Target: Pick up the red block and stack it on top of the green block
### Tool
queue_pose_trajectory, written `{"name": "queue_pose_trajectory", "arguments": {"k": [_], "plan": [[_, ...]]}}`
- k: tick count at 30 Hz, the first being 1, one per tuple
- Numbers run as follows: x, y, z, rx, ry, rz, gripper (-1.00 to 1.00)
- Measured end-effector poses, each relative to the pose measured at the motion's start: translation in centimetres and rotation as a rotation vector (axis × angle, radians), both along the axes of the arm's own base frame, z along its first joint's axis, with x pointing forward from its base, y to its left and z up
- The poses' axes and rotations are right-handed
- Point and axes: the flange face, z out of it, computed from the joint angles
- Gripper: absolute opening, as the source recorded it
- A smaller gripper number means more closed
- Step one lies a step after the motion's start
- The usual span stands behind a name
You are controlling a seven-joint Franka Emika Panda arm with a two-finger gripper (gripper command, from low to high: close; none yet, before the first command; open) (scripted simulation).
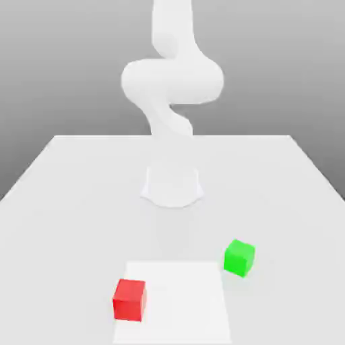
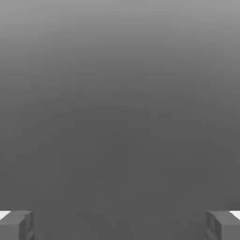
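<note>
Table (image 1: pixel 81 222) is a plain pale top, wide, its sides running in toward a straight far edge. Room behind it: blank gray backdrop (image 1: pixel 60 81), lighter toward the top in the exterior view. White sheet-like patch (image 1: pixel 182 303) lies on the near part of the table, roughly rectangular.

Edges: far one sits well behind the arm base; side ones slant outward toward the camera. Red block (image 1: pixel 129 300) is over the patch's edge on the exterior view's left, near side of the table. Green block (image 1: pixel 239 258) sits just outside the patch on the exterior view's right, farther back than red, turned at an angle. Blocks are well apart, bare patch between them. Open tabletop around both, wide strips out to the side edges.

Arm (image 1: pixel 172 81) is white, stands on its base (image 1: pixel 172 189) behind both blocks, roughly centered. Nothing stacked on green, nothing between the two blocks. Gripper (image 2: pixel 120 227) is open, fingers wide apart at opposite sides of the hand view, empty gap, only gray behind it.
</note>
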Motion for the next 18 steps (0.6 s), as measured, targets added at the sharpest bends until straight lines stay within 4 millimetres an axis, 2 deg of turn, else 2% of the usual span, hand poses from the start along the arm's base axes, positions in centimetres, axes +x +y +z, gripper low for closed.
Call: {"name": "queue_pose_trajectory", "arguments": {"k": [4,9,13,18], "plan": [[4.6,-1.3,-7.9,0.011,0.131,-0.012,0.00],[8.0,-2.9,-18.0,0.021,0.288,-0.030,0.00],[8.9,-4.2,-26.4,0.027,0.413,-0.046,0.00],[7.9,-5.8,-36.6,0.034,0.570,-0.073,0.00]]}}
